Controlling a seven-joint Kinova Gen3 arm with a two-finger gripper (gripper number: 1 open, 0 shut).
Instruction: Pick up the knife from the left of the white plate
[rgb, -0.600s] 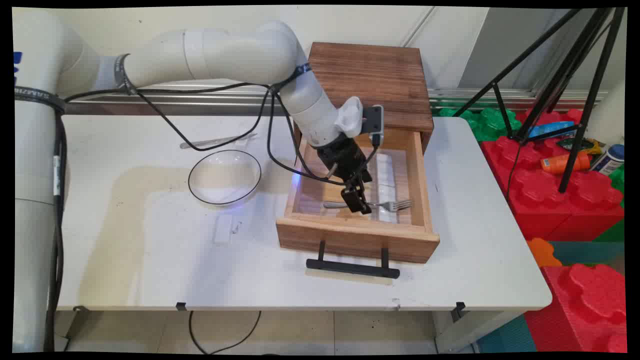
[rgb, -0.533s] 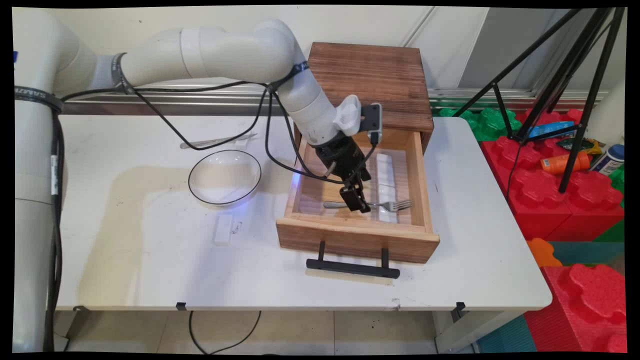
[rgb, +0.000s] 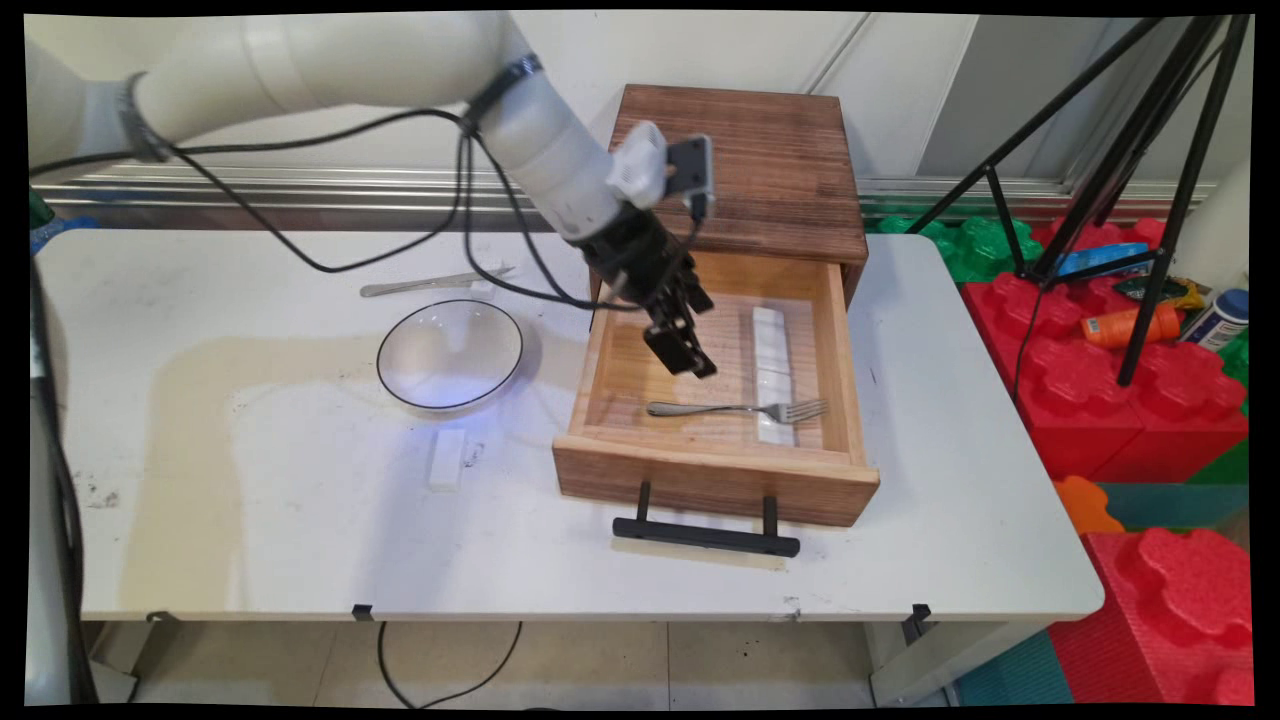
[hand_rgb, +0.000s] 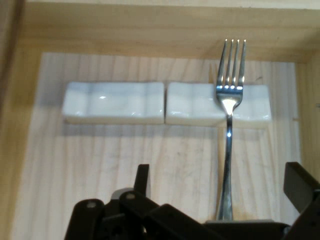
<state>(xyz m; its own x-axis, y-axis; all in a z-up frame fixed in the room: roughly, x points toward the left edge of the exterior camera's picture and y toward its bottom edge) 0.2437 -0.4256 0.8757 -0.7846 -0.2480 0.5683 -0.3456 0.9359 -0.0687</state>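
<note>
The gripper (rgb: 688, 358) hangs over the middle of the open wooden drawer (rgb: 835, 350), right of centre in the frame, its fingers spread apart and holding nothing. Below it, a metal fork (rgb: 740, 409) lies flat along the drawer's near side, its prongs resting on the nearer of two white blocks (rgb: 770, 365) set end to end. In the hand view the fork (hand_rgb: 228, 145) runs upward across the right block (hand_rgb: 215, 105). Left of the drawer on the tabletop (rgb: 950, 520) stands a white bowl (rgb: 449, 354).
</note>
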